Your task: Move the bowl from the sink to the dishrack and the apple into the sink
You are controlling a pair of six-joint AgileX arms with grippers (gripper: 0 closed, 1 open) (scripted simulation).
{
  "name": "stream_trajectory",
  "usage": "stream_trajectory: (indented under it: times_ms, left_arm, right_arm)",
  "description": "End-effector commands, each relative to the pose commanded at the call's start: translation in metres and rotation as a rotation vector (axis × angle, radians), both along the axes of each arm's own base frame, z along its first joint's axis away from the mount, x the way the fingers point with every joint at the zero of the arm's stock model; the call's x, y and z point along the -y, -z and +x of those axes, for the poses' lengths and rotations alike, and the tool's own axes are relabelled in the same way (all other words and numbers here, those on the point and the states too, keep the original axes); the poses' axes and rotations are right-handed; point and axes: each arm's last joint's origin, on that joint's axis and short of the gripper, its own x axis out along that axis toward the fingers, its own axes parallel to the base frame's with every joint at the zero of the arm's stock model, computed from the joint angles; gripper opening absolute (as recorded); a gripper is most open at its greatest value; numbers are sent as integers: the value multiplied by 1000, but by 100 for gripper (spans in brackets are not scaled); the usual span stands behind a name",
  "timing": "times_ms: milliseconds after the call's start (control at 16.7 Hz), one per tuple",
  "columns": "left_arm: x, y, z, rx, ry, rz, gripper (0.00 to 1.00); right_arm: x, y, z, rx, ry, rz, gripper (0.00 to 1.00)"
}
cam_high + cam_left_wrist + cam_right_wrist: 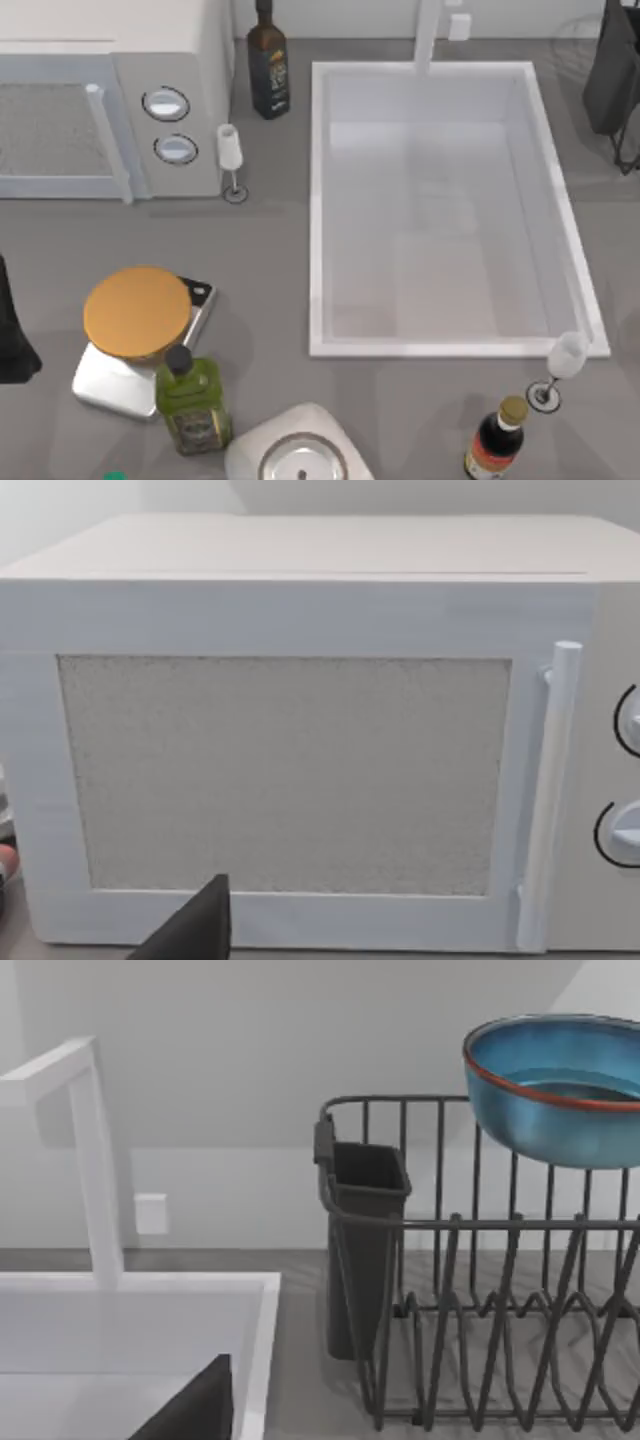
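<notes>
Glossy blue bowl (pixel 560 1085) w/ reddish rim above dishrack (pixel 480 1290); fingers' state: can't tell.

A rendered kitchen counter — grey worktop (pixel 270 260) with a large white sink (pixel 318 210) set into it at about 3 o'clock and a white tap (pixel 428 35) at its 12 o'clock edge. A white microwave (pixel 110 120) with two round knobs stands at 10 o'clock, a dark bottle (pixel 268 65) just beside it. At 7 o'clock sit a kitchen scale (pixel 115 375) and a green oil bottle (pixel 192 400). A wire dishrack (pixel 480 1290) with a cutlery cup stands beside the sink — a blue bowl (pixel 555 1090) above it.
</notes>
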Motion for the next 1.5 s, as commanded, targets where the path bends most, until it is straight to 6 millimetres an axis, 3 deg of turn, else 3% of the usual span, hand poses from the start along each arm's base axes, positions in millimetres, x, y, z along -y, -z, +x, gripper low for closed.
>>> stream_trajectory:
  times_ms: [240,1500]
  left_arm:
    - [0,0,0,0,0,0,100]
    - [0,0,0,0,0,0,100]
  right_arm:
    - [-2,19,-4,-12,-5,1,100]
    - [-2,19,-4,-12,-5,1,100]
